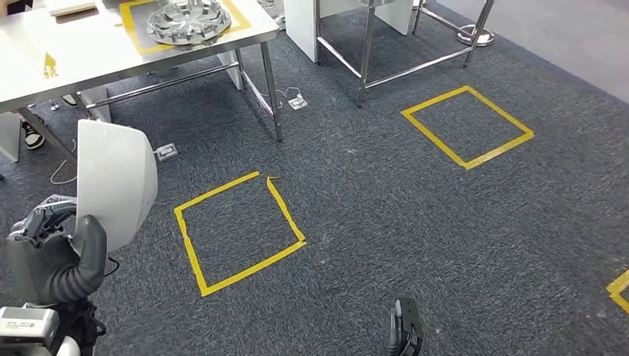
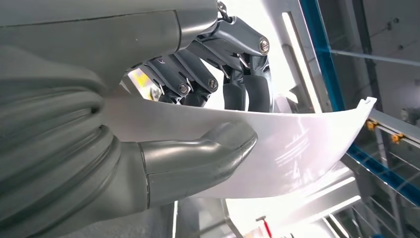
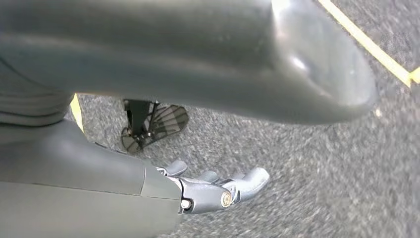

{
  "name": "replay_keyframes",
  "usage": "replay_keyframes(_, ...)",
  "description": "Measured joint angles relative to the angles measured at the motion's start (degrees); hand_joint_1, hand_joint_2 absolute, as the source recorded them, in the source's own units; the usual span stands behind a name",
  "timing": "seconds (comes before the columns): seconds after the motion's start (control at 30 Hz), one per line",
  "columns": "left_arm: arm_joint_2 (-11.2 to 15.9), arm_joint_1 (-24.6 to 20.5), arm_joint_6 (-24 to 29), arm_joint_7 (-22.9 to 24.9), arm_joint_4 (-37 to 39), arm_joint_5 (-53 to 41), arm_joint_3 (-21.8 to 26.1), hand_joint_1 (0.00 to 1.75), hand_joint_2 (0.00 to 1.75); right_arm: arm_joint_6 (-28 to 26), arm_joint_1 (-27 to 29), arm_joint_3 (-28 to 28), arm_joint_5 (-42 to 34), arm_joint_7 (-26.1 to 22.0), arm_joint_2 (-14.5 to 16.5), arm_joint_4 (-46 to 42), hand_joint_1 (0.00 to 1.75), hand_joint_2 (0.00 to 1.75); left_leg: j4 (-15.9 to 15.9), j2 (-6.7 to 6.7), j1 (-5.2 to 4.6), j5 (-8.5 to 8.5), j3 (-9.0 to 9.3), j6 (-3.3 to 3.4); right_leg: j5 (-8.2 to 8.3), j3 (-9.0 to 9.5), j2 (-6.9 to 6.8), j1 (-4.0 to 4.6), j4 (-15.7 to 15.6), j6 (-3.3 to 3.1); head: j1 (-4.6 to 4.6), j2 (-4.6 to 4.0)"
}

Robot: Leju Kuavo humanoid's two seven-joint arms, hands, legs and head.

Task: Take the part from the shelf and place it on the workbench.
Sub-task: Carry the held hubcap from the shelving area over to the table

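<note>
The left hand grips the white curved part, thumb on one face and fingers behind, held upright above the grey carpet (workbench ahead); the right hand hangs empty, fingers loosely apart

1. The part at 9 o'clock in the head view is plain white; in the left wrist view it is glossy white.
2. The left hand has a grey thumb and darker grey fingers.
3. The carpet is dark blue-grey with a fine speckle.
4. Yellow tape forms one square near the centre and another square at 2 o'clock.
5. The workbench at 11 o'clock is pale silver-white, with a yellow tape outline around a shiny silver wheel cover.
6. The right hand is grey.
</note>
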Motion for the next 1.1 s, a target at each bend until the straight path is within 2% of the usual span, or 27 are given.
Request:
replay_keyframes(0.03,-0.07,0.00,0.01,0.08,0.02,0.00,-0.01,1.75,1.75,0.07,0.13,-0.01,-0.17,0.15,-0.03,0.00,0.00,0.00,3.90,1.42,0.05,-1.91,-1.66,-0.07,-0.01,-0.07,-0.63,0.13,0.03,-0.12,-0.13,0.00)
replay_keyframes(0.07,-0.14,0.05,0.01,0.18,0.04,-0.01,-0.02,1.75,1.75,0.14,0.25,-0.03,-0.39,0.28,-0.03,0.00,0.00,0.00,6.90,2.19,0.09,-3.06,-2.84,-0.10,-0.04,-0.12,-1.23,0.25,0.07,-0.17,-0.15,0.00)
replay_keyframes(0.1,-0.16,0.10,0.01,0.36,0.07,-0.05,-0.03,1.75,1.75,0.21,0.30,-0.07,-0.70,0.33,-0.04,0.00,0.00,0.00,8.15,2.54,0.09,-3.21,-3.16,-0.06,-0.07,-0.15,-1.76,0.33,0.10,-0.20,-0.16,0.00)
replay_keyframes(0.13,-0.16,0.11,-0.02,0.56,0.09,-0.10,-0.03,1.75,1.75,0.26,0.29,-0.13,-1.03,0.28,-0.03,0.00,0.00,0.00,7.07,2.68,0.07,-2.29,-2.28,0.07,-0.08,-0.16,-2.17,0.38,0.14,-0.19,-0.16,0.00)
replay_keyframes(0.17,-0.16,0.06,-0.08,0.81,0.10,-0.14,-0.03,1.75,1.75,0.30,0.22,-0.22,-1.28,0.23,-0.02,0.00,0.00,0.00,3.89,2.80,0.05,-0.67,-0.32,0.29,-0.11,-0.13,-2.47,0.41,0.19,-0.16,-0.16,0.00)
replay_keyframes(0.23,-0.19,-0.16,-0.31,1.22,0.09,-0.14,-0.03,1.75,1.75,0.39,0.05,-0.43,-1.60,0.19,0.02,0.00,0.00,0.00,-3.50,3.38,-0.19,1.47,3.94,0.88,-0.21,-0.15,-2.82,0.57,0.37,0.11,-0.15,0.00)
replay_keyframes(0.27,-0.21,-0.26,-0.40,1.35,0.08,-0.11,-0.03,1.75,1.75,0.43,0.01,-0.54,-1.66,0.19,0.03,0.00,0.00,0.00,-5.76,3.59,-0.31,1.83,5.19,1.15,-0.23,-0.23,-2.91,0.67,0.46,0.33,-0.13,0.00)
replay_keyframes(0.3,-0.23,-0.32,-0.47,1.40,0.08,-0.09,-0.03,1.75,1.75,0.45,0.01,-0.64,-1.67,0.19,0.02,0.00,0.00,0.00,-6.68,3.74,-0.41,1.75,5.63,1.28,-0.24,-0.34,-2.92,0.79,0.54,0.36,-0.11,0.00)
replay_keyframes(0.4,-0.28,-0.38,-0.62,1.43,0.10,0.31,-0.03,1.75,1.75,0.45,0.06,-0.90,-1.62,0.20,0.02,0.00,0.00,0.00,-6.88,3.51,-0.47,2.05,5.60,1.44,-0.07,-0.36,-2.84,0.90,0.38,0.23,-0.08,0.00)
replay_keyframes(0.57,-0.40,-0.53,-1.07,1.40,0.11,1.33,-0.03,1.75,1.75,0.47,0.03,-0.93,-1.42,0.21,0.03,0.00,0.00,0.00,-6.88,3.49,-0.52,2.04,5.56,2.08,0.34,-0.03,-2.84,0.89,-0.33,0.88,-0.09,0.00)
replay_keyframes(0.7,-0.43,-0.72,-1.39,1.28,0.18,1.76,-0.03,1.75,1.75,0.47,0.05,-0.93,-1.28,0.16,0.04,0.00,0.00,0.00,-6.58,3.54,-0.88,1.91,5.35,2.64,0.67,-0.01,-2.85,0.63,-0.70,1.85,-0.12,0.00)
replay_keyframes(0.8,-0.43,-0.92,-1.66,0.92,0.43,2.37,-0.03,1.75,1.75,0.56,0.03,-0.93,-1.27,-0.03,0.05,0.00,0.00,0.00,-6.62,3.47,-1.01,1.87,5.20,3.00,0.72,-0.01,-3.02,0.44,-0.79,2.30,-0.13,0.00)
replay_keyframes(0.87,-0.45,-1.06,-1.69,0.63,0.50,2.62,-0.02,1.75,1.75,0.72,0.00,-0.93,-1.27,-0.25,0.05,-0.02,0.00,0.00,-7.25,3.30,-0.71,2.11,5.50,3.49,0.38,-0.08,-2.88,0.41,-0.53,2.71,-0.11,0.00)
replay_keyframes(0.93,-0.60,-1.38,-1.69,0.38,0.56,2.84,0.00,1.75,1.75,0.88,0.02,-0.93,-1.27,-0.44,0.03,-0.04,0.00,0.00,-7.96,3.14,-0.24,2.47,5.96,3.99,-1.70,-1.60,-1.75,0.37,2.92,3.01,-0.01,0.00)
replay_keyframes(1.0,-0.79,-1.65,-1.69,0.23,0.83,2.99,0.02,1.75,1.75,0.97,0.13,-0.93,-1.28,-0.49,0.03,-0.04,0.00,0.00,-8.07,2.92,-0.13,2.52,6.02,4.14,-5.17,-5.34,-0.73,0.24,10.46,3.17,0.10,0.00)
replay_keyframes(1.03,-0.85,-1.68,-1.69,0.20,1.02,3.02,0.02,1.75,1.75,0.99,0.23,-0.93,-1.28,-0.47,0.03,-0.04,0.00,0.00,-8.02,2.74,-0.11,2.46,6.02,4.07,-6.25,-7.17,-0.61,0.18,13.82,3.27,0.15,0.00)
replay_keyframes(1.07,-0.87,-1.68,-1.69,0.20,1.21,3.05,0.02,1.75,1.75,0.99,0.31,-0.93,-1.29,-0.45,0.03,-0.04,0.00,0.00,-7.94,2.54,-0.06,2.36,6.04,3.93,-6.32,-8.26,-0.60,0.09,15.50,3.37,0.15,0.00)
replay_keyframes(1.1,-0.88,-1.68,-1.69,0.20,1.34,3.07,0.02,1.75,1.75,0.99,0.36,-0.94,-1.30,-0.42,0.03,-0.04,0.00,0.00,-7.79,2.33,0.03,2.21,6.08,3.70,-5.22,-8.24,-0.60,-0.03,14.86,3.45,0.15,0.00)
